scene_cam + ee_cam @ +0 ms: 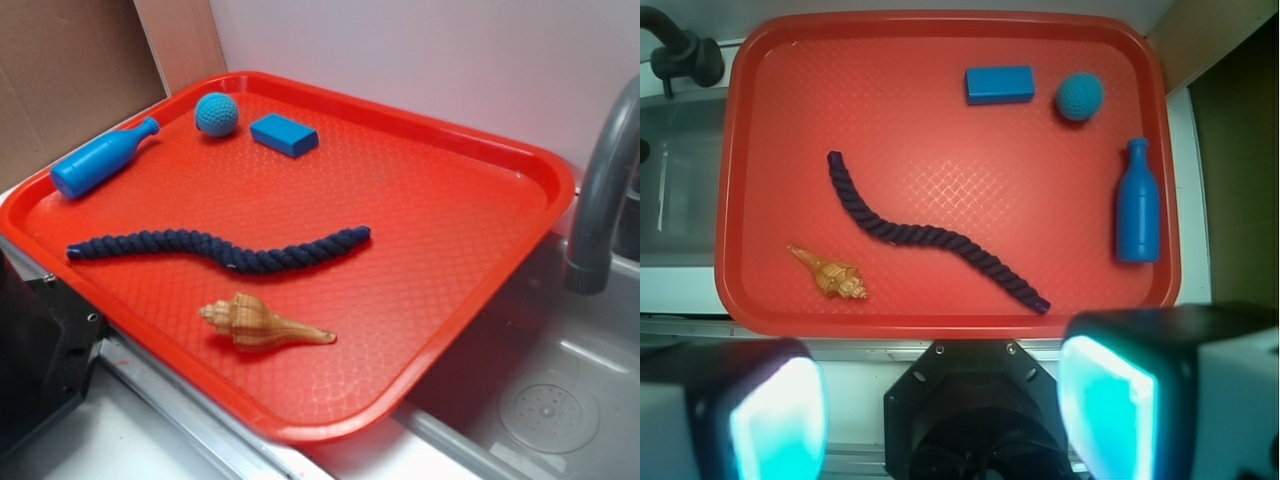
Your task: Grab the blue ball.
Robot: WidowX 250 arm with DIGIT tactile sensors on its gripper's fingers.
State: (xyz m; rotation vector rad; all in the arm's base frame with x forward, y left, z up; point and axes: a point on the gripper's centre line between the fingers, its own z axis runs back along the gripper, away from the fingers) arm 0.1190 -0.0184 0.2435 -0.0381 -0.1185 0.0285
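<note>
Your gripper [940,415] is spread wide, gripping nothing, hanging off the tray's [940,310] 6 o'clock edge in the wrist view. Blue ball [1080,97] sits at the tray's 2 o'clock, between the blue block [1000,85] at its 9 and the blue bottle pin [1137,205] at its 5, touching neither.

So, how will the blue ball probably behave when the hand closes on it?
The blue ball looks knitted, so it probably gives a little and grips well. Being round on a flat red tray, it may roll if nudged. The hand looks open, far above it.
</note>
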